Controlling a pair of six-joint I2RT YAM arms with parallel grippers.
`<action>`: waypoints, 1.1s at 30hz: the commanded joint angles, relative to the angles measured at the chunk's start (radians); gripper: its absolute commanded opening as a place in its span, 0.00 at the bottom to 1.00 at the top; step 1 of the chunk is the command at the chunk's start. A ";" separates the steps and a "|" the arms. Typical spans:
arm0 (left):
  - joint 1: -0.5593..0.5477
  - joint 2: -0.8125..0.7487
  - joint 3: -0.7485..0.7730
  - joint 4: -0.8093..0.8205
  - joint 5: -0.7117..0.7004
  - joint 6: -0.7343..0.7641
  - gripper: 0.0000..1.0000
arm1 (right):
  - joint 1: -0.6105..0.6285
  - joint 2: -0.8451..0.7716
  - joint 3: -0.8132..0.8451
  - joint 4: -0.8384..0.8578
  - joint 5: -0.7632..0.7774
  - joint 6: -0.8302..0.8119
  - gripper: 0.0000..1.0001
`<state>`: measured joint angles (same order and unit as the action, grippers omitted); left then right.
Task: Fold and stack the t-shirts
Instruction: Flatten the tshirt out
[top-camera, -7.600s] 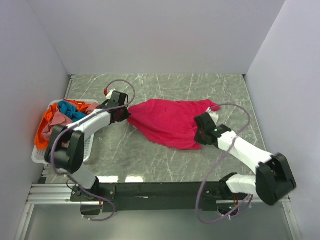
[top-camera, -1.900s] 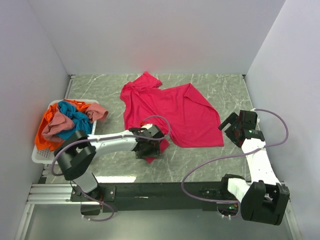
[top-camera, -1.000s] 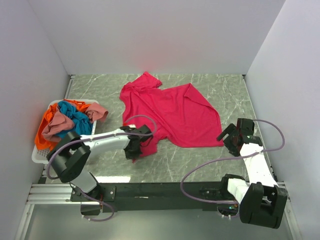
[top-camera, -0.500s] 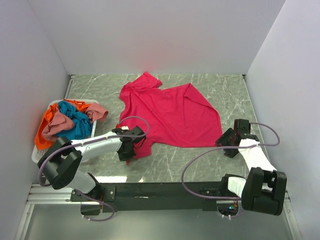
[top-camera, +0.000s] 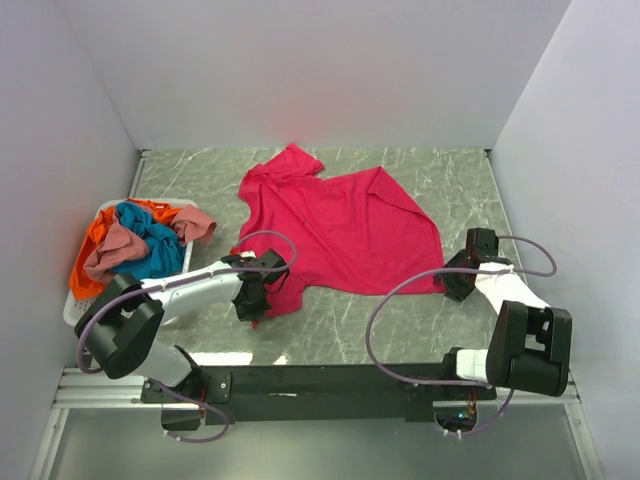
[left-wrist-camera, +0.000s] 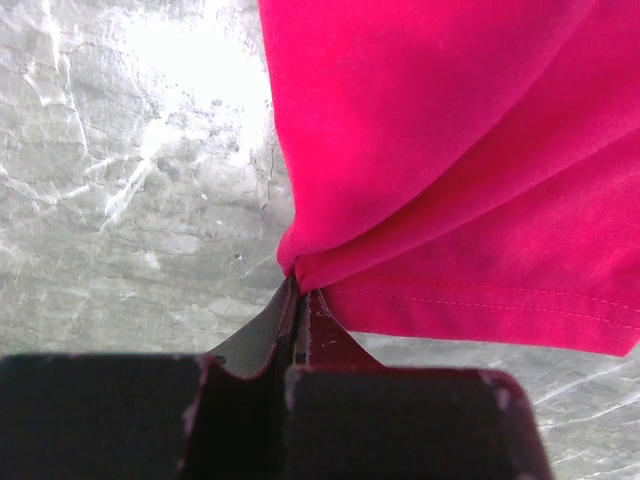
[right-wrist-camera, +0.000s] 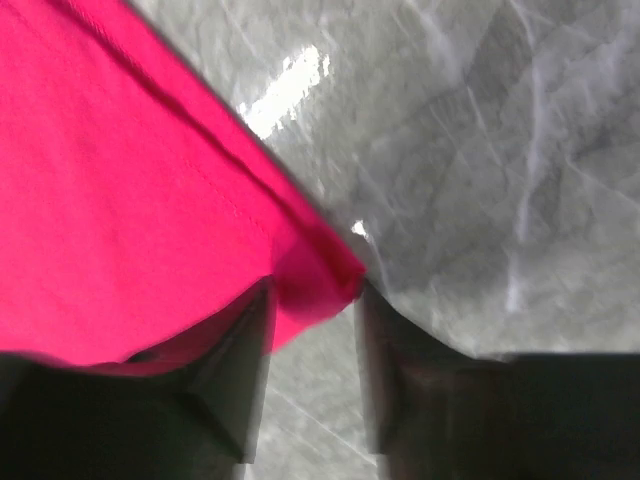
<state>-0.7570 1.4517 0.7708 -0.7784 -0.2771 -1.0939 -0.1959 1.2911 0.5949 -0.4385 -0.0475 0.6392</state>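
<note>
Right wrist view: right hand (right-wrist-camera: 312, 300) parted astride the magenta t-shirt's (right-wrist-camera: 120, 170) near-right corner, unclamped; left hand (left-wrist-camera: 298, 300) pinches the near-left corner; a sleeve and the side edge span between them.

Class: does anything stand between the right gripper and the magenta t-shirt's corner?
Nothing visible does. A corner of the magenta t-shirt lies between the open jaws of the right gripper, with only marble table beside it.

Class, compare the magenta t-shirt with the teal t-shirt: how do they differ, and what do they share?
The magenta t-shirt lies spread on the table; the teal t-shirt sits crumpled in the white basket. The left gripper is shut on the magenta t-shirt's sleeve; nothing grips the teal t-shirt. Both are plain-coloured cloth.
</note>
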 joint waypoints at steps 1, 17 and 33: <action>0.011 -0.016 0.004 0.007 -0.005 0.003 0.01 | 0.007 0.031 0.011 0.026 0.021 0.001 0.42; 0.045 -0.165 0.452 -0.159 -0.333 -0.001 0.01 | 0.039 -0.341 0.307 -0.166 0.125 -0.061 0.00; 0.044 -0.464 1.067 0.169 -0.441 0.575 0.01 | 0.039 -0.529 1.075 -0.339 0.305 -0.116 0.00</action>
<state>-0.7166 1.0389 1.7760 -0.7570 -0.7349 -0.6994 -0.1566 0.7918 1.5463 -0.7120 0.1844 0.5724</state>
